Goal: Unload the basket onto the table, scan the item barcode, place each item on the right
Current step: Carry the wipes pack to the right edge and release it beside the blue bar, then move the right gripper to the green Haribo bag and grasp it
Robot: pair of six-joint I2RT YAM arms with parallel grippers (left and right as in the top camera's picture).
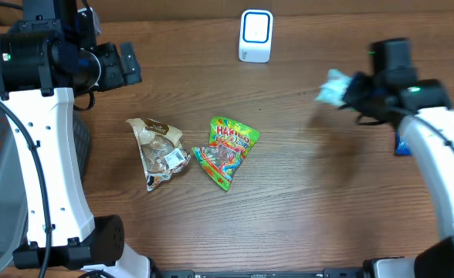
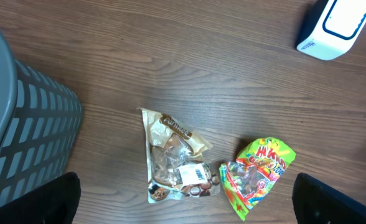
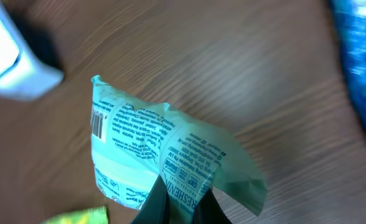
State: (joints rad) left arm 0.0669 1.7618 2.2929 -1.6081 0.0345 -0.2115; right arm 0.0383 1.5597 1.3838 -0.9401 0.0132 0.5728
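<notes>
The right gripper (image 3: 173,200) is pinching a pale green packet (image 3: 164,146) above the table (image 1: 304,193), right of the white scanner (image 1: 255,35). The left gripper (image 1: 123,65) is hanging wide open, empty.

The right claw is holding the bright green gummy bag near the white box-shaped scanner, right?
No: the right claw holds a pale mint printed packet near that scanner; the bright green gummy bag lies on the wooden table, per the overhead view.
</notes>
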